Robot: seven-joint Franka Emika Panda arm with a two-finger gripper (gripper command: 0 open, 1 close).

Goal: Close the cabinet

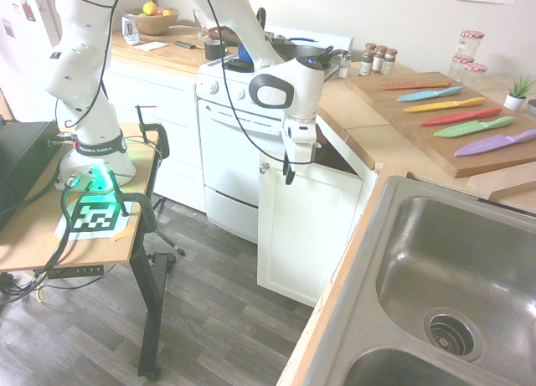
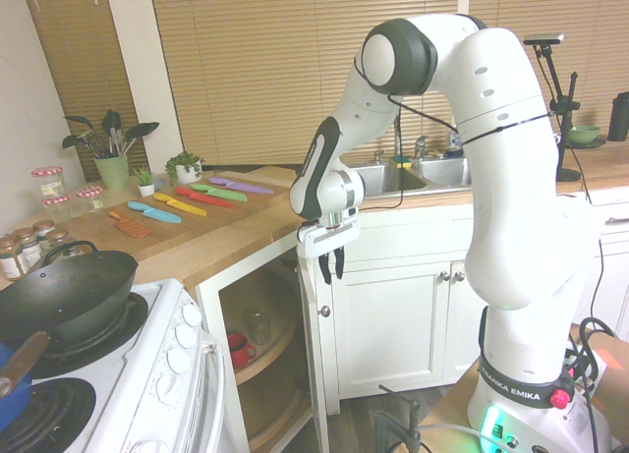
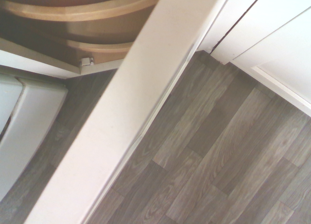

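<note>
The cabinet under the wooden countertop stands open, its curved wooden shelves showing inside. Its white recessed-panel door swings out toward the room and shows almost edge-on in the second exterior view, as the door. A small silvery knob sits near the door's top corner. My gripper points down at the door's top edge, close to the knob side; from the other side the gripper hangs just above the knob. In the wrist view the door's top edge runs slantwise over the floor.
A white oven stands right beside the open cabinet, with a dark wok on top. A red mug sits on a shelf inside. Coloured knives lie on a cutting board. A steel sink is nearby. Shut white cabinet doors adjoin the corner.
</note>
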